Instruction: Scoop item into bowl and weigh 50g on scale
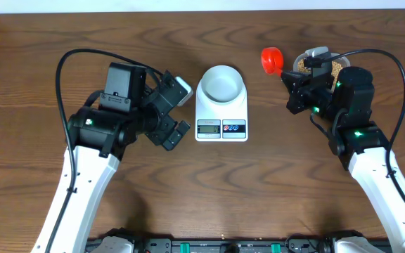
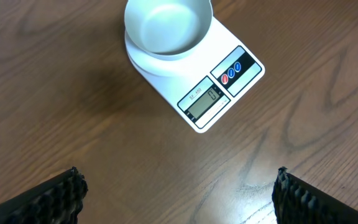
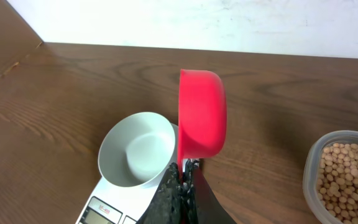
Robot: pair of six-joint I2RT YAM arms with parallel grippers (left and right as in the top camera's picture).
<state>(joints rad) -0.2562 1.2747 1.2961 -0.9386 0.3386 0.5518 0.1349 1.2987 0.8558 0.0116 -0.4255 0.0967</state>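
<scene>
- The scale (image 1: 221, 112) lies at the middle of the brown wooden table (image 1: 34, 63), its display and buttons at the front edge; the display reads 0.
- The white bowl (image 1: 221, 83) sits on the scale's rear part, upright, its pale inside in plain view.
- The left gripper (image 2: 179, 193) hangs over the table just left of the scale, jaws spread wide, with only bare wood between the fingers.
- The right gripper (image 3: 182, 180) is clamped tight on the handle of a red scoop (image 3: 201, 112).
- The scoop is up in the air to the right of the bowl, between it and a clear tub (image 3: 316, 162); its inside cannot be seen.
- The beans (image 3: 347, 177) lie in the tub at the table's right rear, partly hidden under the right arm in the overhead view.
</scene>
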